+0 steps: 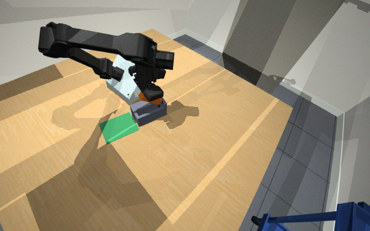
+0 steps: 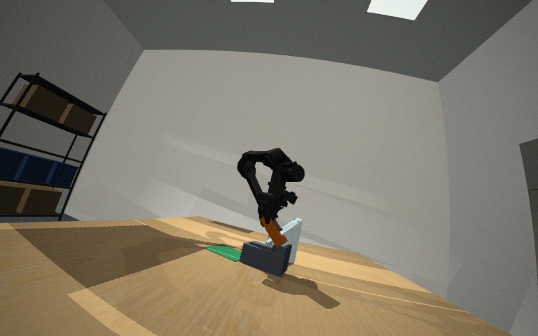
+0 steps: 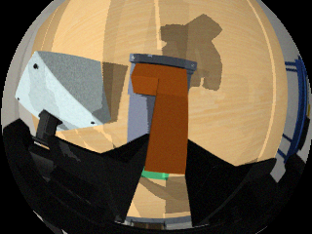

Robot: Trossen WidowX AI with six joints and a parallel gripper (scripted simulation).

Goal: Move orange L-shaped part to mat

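The orange part (image 1: 152, 100) (image 2: 274, 232) (image 3: 169, 122) is steeply tilted and mostly above the grey tray (image 1: 153, 117) (image 2: 262, 258) (image 3: 166, 58). Its L-shaped end is the lower one, over the tray's end away from the mat; whether it touches the tray I cannot tell. My gripper (image 1: 154, 96) (image 2: 270, 222) (image 3: 166, 140) is shut on the part's raised straight end, one finger on each side. The pocket shows empty in the top view. The green mat (image 1: 117, 126) (image 2: 225, 252) (image 3: 156, 175) lies flat beside the tray, with nothing on it.
A pale block with a sloped face (image 1: 122, 84) (image 2: 295, 239) (image 3: 73, 95) stands close behind the tray, near my arm. The wooden table (image 1: 191, 152) (image 2: 178, 292) bears the tray, mat and block.
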